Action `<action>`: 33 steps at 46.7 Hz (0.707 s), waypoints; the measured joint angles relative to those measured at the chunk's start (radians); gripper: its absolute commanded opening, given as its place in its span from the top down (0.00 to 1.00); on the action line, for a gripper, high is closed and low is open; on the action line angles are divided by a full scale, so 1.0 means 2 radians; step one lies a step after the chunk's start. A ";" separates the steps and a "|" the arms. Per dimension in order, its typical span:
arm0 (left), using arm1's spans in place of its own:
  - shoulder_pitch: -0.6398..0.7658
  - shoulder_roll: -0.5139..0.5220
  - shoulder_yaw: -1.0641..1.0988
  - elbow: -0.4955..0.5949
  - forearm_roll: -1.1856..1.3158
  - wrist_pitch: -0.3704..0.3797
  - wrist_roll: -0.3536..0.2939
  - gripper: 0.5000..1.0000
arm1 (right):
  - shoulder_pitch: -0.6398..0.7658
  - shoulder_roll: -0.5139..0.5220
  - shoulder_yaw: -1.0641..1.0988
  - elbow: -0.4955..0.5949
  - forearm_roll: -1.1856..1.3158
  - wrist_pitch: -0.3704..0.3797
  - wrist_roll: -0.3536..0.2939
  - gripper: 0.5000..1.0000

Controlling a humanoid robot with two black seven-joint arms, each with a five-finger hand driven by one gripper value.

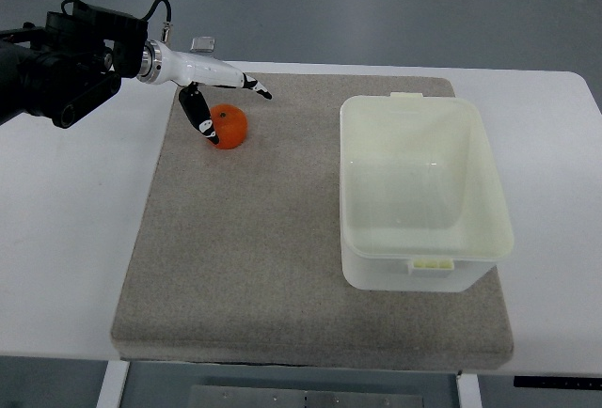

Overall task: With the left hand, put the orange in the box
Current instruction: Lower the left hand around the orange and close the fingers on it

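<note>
White left hand (212, 98) reaches in level over the mat (282, 239), fingers spread around the orange (229, 126), not gripping.

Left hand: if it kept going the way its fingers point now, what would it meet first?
The left hand points right and slightly down; the orange sits against its lower finger, so probably that first, though height is unclear.

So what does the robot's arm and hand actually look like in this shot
Only the left arm shows. Its forearm is bulky matte black with a black cable looping over the top. A silver metallic wrist joins it to the left hand, which has a glossy white body and mostly black fingers with small white marks.
</note>
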State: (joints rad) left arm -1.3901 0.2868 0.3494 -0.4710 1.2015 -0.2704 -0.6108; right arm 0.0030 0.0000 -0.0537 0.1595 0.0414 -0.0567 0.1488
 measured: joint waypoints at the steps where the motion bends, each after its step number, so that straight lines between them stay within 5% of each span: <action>1: 0.000 -0.001 0.000 0.002 0.000 0.000 0.000 0.03 | 0.000 0.000 0.000 0.000 0.000 0.000 0.000 0.15; 33: 0.011 -0.004 0.029 0.004 0.019 0.015 0.000 0.01 | 0.000 0.000 0.000 0.000 0.000 0.000 0.000 0.15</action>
State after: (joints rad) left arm -1.3672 0.2792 0.4081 -0.4622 1.2396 -0.2399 -0.6108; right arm 0.0032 0.0000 -0.0537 0.1595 0.0414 -0.0567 0.1488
